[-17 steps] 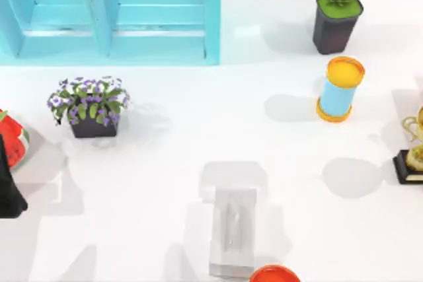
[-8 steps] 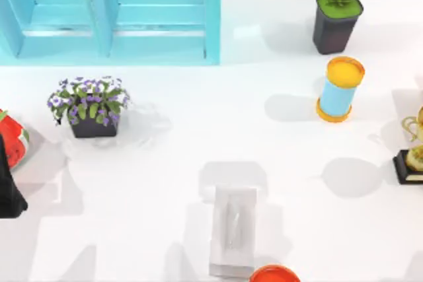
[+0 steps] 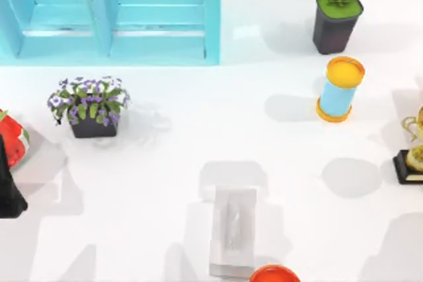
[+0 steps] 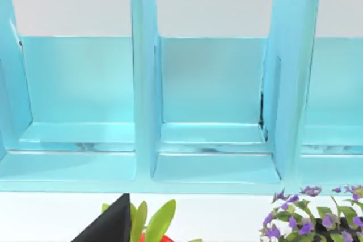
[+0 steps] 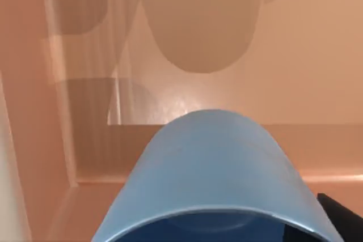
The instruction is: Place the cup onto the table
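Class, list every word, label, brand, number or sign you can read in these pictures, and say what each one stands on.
None: no readable text on anything.
The cup, the cabinet, the blue cylinder, the two plant pots, the white box and the table are plain.
The trophy base shows no lettering.

Cup [image 5: 212,174] cut off by the frame edge in the right wrist view, base unseen. In the top view, orange-red round object [image 3: 274,273] cropped at the near edge; trophy [image 3: 413,156] at right edge and watermelon-patterned item [image 3: 13,143] at left edge partly visible.
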`<state>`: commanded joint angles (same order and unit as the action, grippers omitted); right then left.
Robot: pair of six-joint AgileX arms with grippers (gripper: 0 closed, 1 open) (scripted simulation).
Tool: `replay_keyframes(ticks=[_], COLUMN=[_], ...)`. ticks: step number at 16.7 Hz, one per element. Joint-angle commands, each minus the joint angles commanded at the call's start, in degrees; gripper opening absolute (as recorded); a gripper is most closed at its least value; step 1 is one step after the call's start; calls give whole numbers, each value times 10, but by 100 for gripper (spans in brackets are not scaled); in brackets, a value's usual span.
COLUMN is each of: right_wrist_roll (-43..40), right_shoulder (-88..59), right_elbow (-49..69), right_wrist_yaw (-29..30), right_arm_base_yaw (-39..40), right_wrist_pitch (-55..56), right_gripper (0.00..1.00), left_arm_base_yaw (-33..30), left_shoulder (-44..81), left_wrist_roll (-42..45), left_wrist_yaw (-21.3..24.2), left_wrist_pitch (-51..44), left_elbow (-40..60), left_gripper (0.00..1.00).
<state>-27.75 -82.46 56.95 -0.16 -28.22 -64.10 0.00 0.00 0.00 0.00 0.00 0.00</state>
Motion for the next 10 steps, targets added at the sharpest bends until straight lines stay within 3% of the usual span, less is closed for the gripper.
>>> replay_keyframes(ticks=[10], right_wrist_roll=[69], right_shoulder=[59], right_elbow=[25], right_wrist_yaw=[0], right_arm_base_yaw=[70], right_wrist_pitch=[-87], right_gripper=[0], left_arm_base_yaw=[0], left_shoulder=[0], left_wrist_roll=[0], left_wrist_yaw=[0], left_wrist_pitch=[0], left_elbow=[0], left_gripper=[100])
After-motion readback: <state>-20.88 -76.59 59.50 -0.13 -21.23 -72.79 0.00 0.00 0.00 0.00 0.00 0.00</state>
